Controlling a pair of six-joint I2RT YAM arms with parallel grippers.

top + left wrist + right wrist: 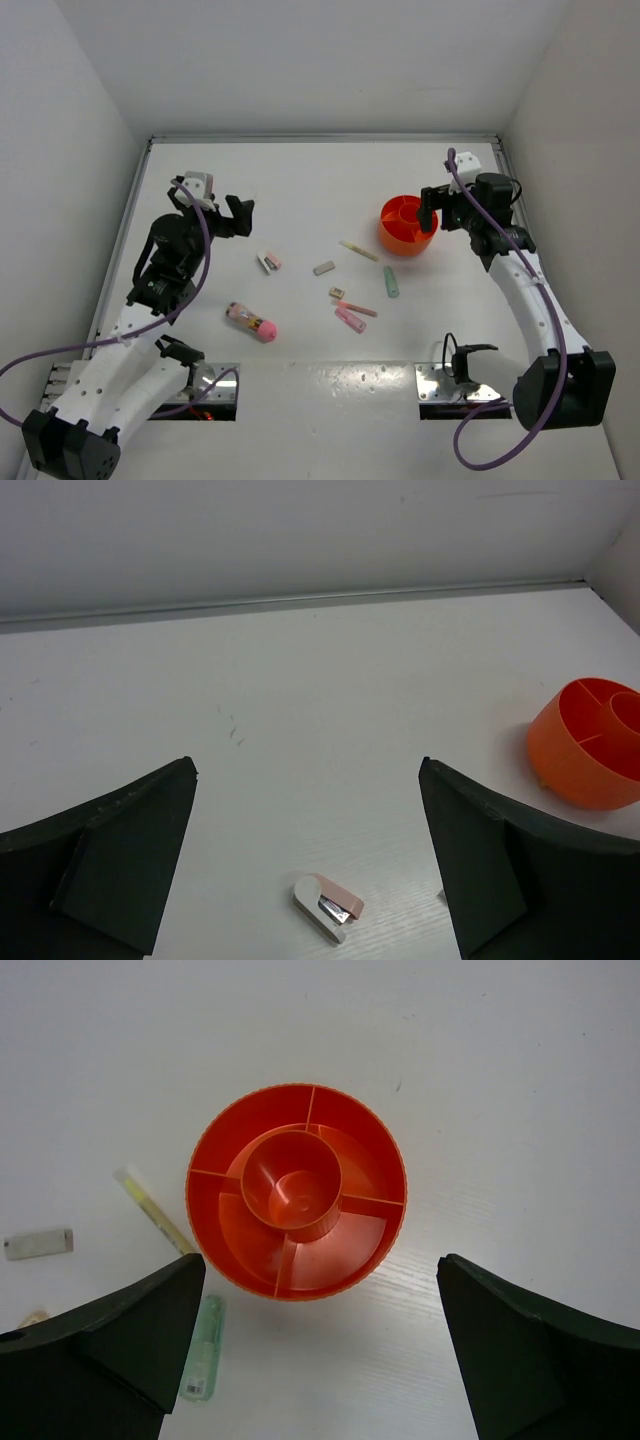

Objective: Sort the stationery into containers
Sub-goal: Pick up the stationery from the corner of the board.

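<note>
Orange divided bowl [295, 1205] sat empty beneath your right gripper [318, 1265], jaws apart on nothing. Left gripper [308, 770] likewise spread, near the mini stapler [328, 908], well away from the bowl. Mint-green pen [203, 1350] lay just beside the bowl, yellow pen [152, 1210] too. Judged light, stiff, slick; grip each mid-barrel, across its width.

Orange bowl [575, 770] — right side cropped

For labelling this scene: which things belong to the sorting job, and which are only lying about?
Job: orange divided bowl, mini stapler, yellow pen, mint pen, pink pen, grey block, tan block, pink tube.
Not job: purple cables, metal base plates.
</note>
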